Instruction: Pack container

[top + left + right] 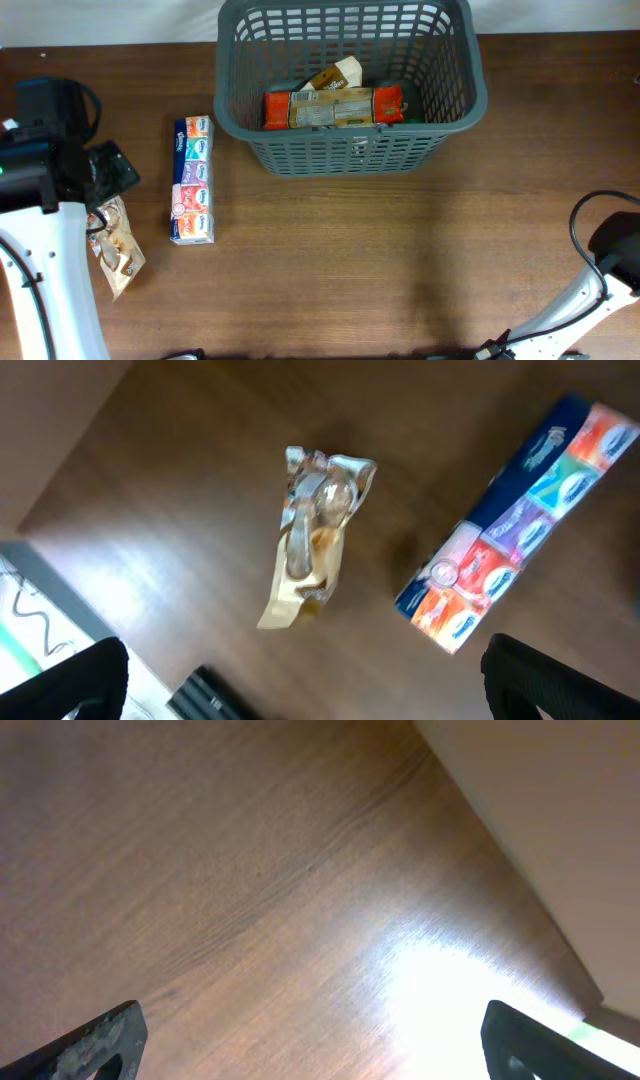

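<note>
Left hand (305, 665) hangs wide open with nothing in it, right over the snack bag (312, 530), a thin, crinkly clear pouch lying flat on the desk (170, 480). That's the tricky bit: come down too shallow and the fingers likely pinch only a loose fold, and the bag could slide out on the way over. Come down too hard and the tips scrape the wood.

The tissue pack (520, 520) lies to one side, apart from the bag but near enough that a wide-spread finger might knock it askew.

Basket (345, 150) sits at the far middle of the desk, close to the tissue pack but apart from the bag, with an orange packet (330, 108) and a pale packet (340, 72) inside. Its walls are tall, so a low carry risks clipping the rim and shoving the whole basket. The long tissue pack may also hang up on the rim if it goes in crosswise.

Right hand (315, 1035) is spread open too, empty, over bare desk near the edge, far from helping.
</note>
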